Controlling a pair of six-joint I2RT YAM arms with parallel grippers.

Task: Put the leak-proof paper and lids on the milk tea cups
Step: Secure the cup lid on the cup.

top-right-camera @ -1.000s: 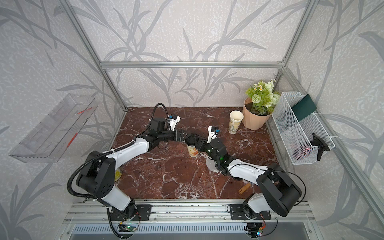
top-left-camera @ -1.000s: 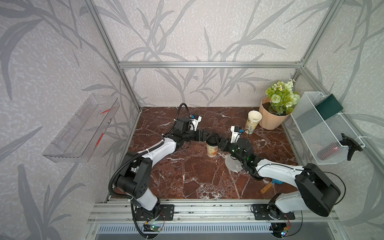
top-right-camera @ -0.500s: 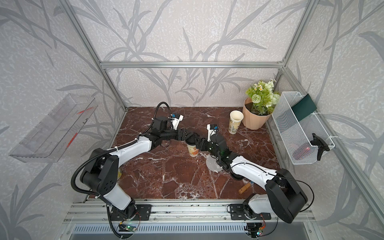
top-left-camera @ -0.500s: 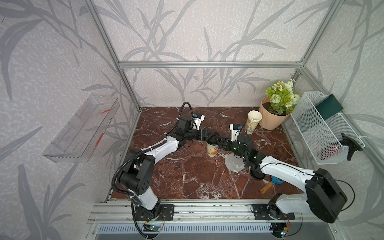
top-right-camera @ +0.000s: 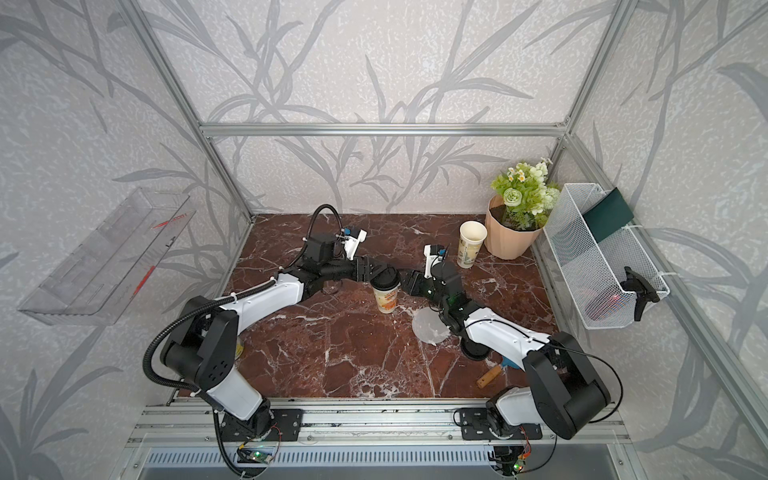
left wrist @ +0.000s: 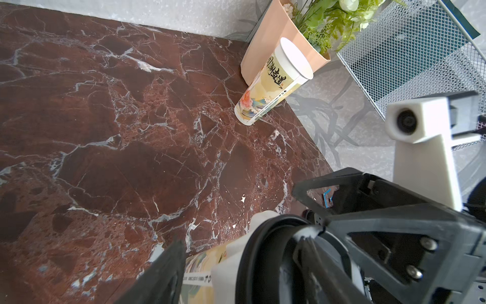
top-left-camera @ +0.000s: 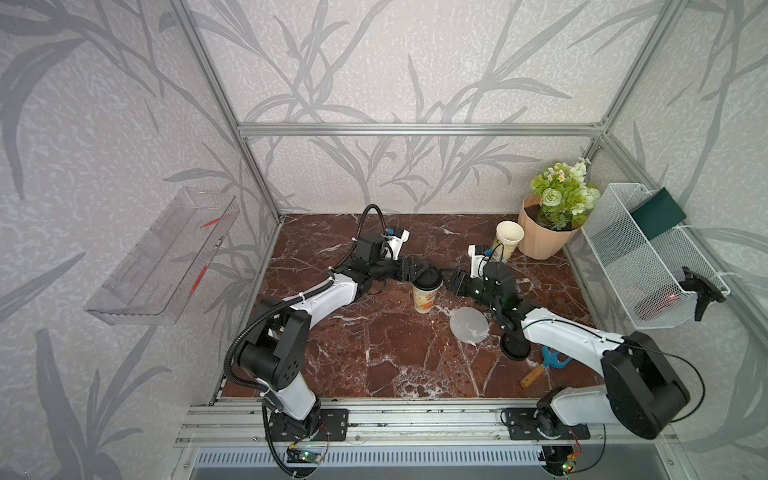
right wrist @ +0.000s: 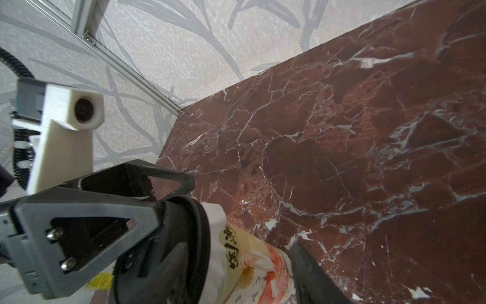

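Left gripper (top-left-camera: pixel 420 272) and right gripper (top-left-camera: pixel 448 284) straddle the lidded cup (top-left-camera: pixel 424 296), clamped or not I can't tell; the spare paper disc (top-left-camera: pixel 469 325) lies lower right, nearer the right arm.

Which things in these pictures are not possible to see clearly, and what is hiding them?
The inside of the capped cup: covered by its black lid in every view.
The second lid and the blue tool: partly under the right arm in both top views.
The grip of the left gripper and right gripper on the lid: too small in top views, cut off by wrist-view edges.
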